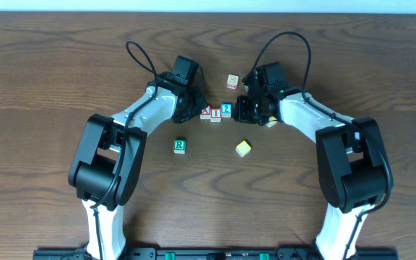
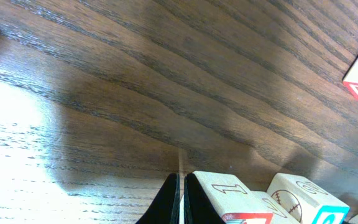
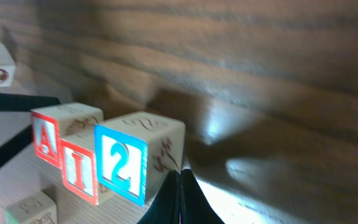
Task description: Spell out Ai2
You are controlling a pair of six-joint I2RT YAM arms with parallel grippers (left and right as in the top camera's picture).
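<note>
Overhead, wooden table [image 1: 49, 72] fills the view. Left arm [image 1: 132, 115] and right arm [image 1: 316, 119] both reach forward and bend inward toward the table's middle, wrists angled down, cables looping above them. Left gripper [image 2: 180, 199] is low over the wood with its fingers pressed together, nothing between them, sitting right up against the left end of the block row. Right gripper [image 3: 180, 196] is likewise pinched closed and empty, tips just beside the right end of the row. Between the two grippers, A block [image 1: 206, 113], I block [image 1: 215, 114] and 2 block [image 1: 226, 110] stand side by side, touching, reading A-I-2. Green R block [image 1: 180, 146] and yellow block [image 1: 243, 149] lie nearer the robot, well apart. One more lettered block [image 1: 232, 81] sits beyond the row.
</note>
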